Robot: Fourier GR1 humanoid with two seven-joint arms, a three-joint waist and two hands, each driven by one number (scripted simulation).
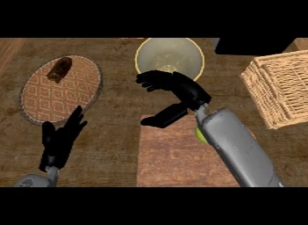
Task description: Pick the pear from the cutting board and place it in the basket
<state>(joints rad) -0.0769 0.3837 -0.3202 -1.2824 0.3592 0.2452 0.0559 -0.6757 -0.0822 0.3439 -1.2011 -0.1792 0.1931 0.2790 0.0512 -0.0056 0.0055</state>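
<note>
A reddish-brown cutting board (172, 158) lies at the bottom centre. Only a small yellow-green sliver of the pear (198, 132) shows at the board's right side, mostly hidden under my right forearm. My right hand (182, 90) hovers over the board's far edge, past the pear. Its fingers reach toward the bowl and its thumb points down-left, with nothing between them. The wicker basket (287, 88) stands at the right edge, apart from the hand. My left hand (60, 139) rests open at the lower left, fingers up.
A pale round bowl (170, 52) with a yellow rim sits just beyond my right hand. A round patterned mat (62, 94) at the left carries a brown item (59, 69). A dark block (253, 45) stands at the back right.
</note>
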